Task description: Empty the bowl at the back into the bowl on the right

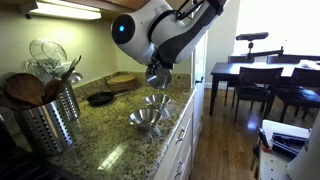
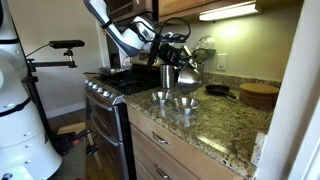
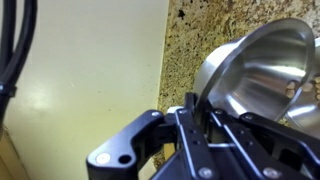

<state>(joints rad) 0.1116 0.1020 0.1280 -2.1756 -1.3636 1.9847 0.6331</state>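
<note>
While the gripper [image 3: 203, 112] stands clamped on the rim of a steel bowl [image 3: 260, 65], that bowl hangs tilted above the granite counter [image 1: 100, 135]. Just beneath it, a second bowl [image 1: 155, 101] and a third bowl [image 1: 145, 118] sit close together near the counter's front edge.

Speckled granite countertop [image 1: 100, 142] over white drawers [image 1: 180, 150]; wood floor [image 1: 222, 150] beyond. Dark dining table [image 1: 262, 70] and chairs [image 1: 250, 92] stand before a bright window [image 1: 275, 20]. Under-cabinet light [image 2: 228, 11] glows.
</note>
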